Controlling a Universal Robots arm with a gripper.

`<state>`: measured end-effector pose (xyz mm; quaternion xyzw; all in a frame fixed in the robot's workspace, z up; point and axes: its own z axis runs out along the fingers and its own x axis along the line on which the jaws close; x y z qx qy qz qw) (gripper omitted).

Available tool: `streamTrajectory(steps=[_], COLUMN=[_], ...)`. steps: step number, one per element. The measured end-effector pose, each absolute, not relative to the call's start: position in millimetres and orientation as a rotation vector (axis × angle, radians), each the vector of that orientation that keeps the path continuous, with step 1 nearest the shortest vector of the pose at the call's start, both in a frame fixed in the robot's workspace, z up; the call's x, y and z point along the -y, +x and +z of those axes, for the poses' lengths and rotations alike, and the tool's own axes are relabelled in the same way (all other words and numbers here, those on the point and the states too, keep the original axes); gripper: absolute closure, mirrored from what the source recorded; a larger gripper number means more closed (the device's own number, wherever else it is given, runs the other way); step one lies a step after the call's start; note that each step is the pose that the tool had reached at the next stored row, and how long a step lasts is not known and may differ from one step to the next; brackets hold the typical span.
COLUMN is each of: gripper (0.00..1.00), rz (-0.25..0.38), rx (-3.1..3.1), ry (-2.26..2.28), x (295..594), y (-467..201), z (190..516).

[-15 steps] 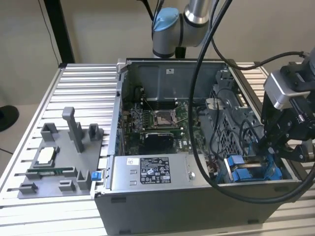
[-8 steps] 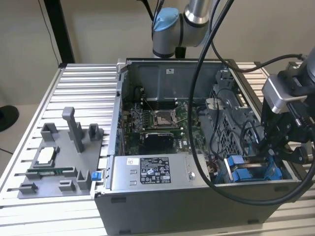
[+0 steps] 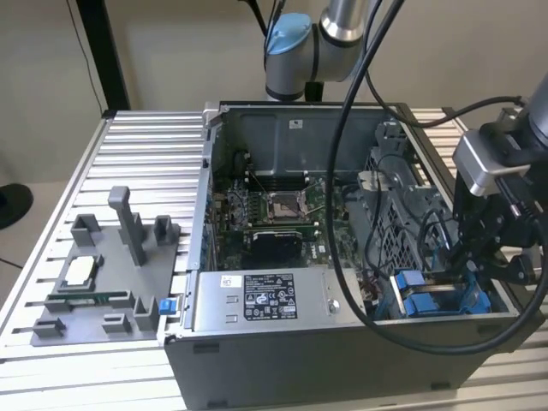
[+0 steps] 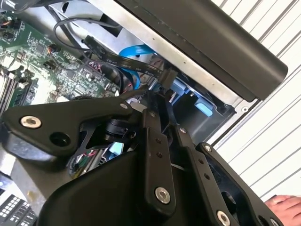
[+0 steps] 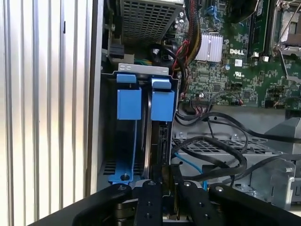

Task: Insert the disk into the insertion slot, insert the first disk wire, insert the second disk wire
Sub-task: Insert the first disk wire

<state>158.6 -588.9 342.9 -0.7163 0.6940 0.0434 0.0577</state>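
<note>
We are looking at the open dark grey metal computer case (image 3: 342,360), sitting on the slatted aluminium surface (image 3: 145,145). In the exterior view the arm is reaching over the case's near corner on the exterior view's right. Its black pincer (image 3: 469,272) is dipping down at the insertion slot (image 3: 445,318), the dark grey metal bay with blue fittings.

In the first wrist view we are seeing that bay (image 5: 141,70) from above. The flat silver-grey disk in its bright blue plastic carrier (image 5: 162,105) is sitting inside, standing on edge beside a second blue carrier (image 5: 129,102). The pincer (image 5: 168,178) is hovering at the far end of the disk from the blue tabs.

In the second wrist view the pincer (image 4: 162,101) is drawn nearly together and is pinching a small black plug (image 4: 167,77) at its tips. A black flat wire (image 4: 117,63) is running off from that plug across the green motherboard (image 4: 42,56).

In the exterior view, towards the left, the grey labelled power-supply box (image 3: 257,300) is lying along the case's near edge. The grey plastic fixture tray (image 3: 86,317) is resting on the surface well apart from the pincer.
</note>
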Motion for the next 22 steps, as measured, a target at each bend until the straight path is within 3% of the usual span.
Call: streamTrajectory(steps=[22], gripper=[1.00], rz=[0.133], rx=[-2.168], ry=[-2.127], x=[585.6], y=[158.7], z=[338.9])
